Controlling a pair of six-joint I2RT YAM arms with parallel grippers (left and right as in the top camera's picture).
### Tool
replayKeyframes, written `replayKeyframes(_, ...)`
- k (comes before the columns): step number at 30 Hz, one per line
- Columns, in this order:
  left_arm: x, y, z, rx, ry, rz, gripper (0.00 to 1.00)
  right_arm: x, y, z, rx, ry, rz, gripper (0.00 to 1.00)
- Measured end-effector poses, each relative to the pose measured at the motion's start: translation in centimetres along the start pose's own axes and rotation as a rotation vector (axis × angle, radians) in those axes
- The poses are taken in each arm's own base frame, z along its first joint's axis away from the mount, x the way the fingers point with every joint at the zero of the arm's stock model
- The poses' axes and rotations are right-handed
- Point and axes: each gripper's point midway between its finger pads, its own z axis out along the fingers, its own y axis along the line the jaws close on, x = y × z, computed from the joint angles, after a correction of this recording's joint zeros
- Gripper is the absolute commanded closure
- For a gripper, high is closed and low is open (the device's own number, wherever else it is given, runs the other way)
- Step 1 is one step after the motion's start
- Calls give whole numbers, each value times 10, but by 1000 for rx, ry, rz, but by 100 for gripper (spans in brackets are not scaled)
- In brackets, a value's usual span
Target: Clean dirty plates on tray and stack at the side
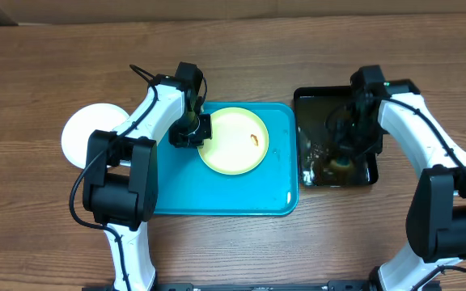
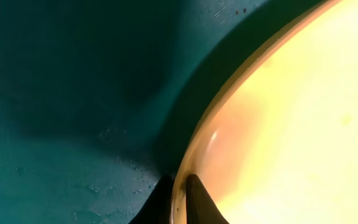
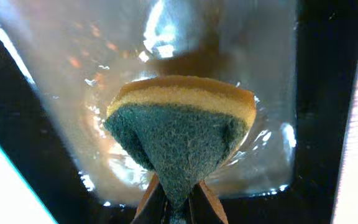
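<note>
A lime-green-rimmed plate with a small brown smear lies on the turquoise tray. My left gripper is shut on its left rim; the left wrist view shows the fingers pinching the plate's edge above the tray. A white plate lies on the table left of the tray, partly hidden by the left arm. My right gripper is over the black basin, shut on a yellow-and-green sponge above the water. A third plate is not in view.
The black basin holds murky water and stands right of the tray, close to its edge. Wooden table surface lies all around.
</note>
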Motion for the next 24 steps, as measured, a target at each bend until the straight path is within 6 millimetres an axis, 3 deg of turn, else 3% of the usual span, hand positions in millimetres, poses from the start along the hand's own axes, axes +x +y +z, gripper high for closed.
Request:
replayKeyframes(11, -2, -1, 1, 2, -8, 1, 77, -22, -4, -4, 37, -93, -29, 96)
replayKeyframes(14, -7, -2, 1, 8, -26, 3, 82, -21, 2, -4, 5, -84, -33, 96)
replayKeyframes(16, -10, -3, 1, 12, -38, 2, 96, -20, 4, -4, -8, -81, -34, 96)
replayKeyframes(22, -10, -6, 0, 28, -38, 6, 96, -22, -1, -4, 24, -90, -40, 96)
replayKeyframes(24, -10, -6, 0, 28, -38, 6, 86, -23, -7, -5, 75, -102, -53, 96)
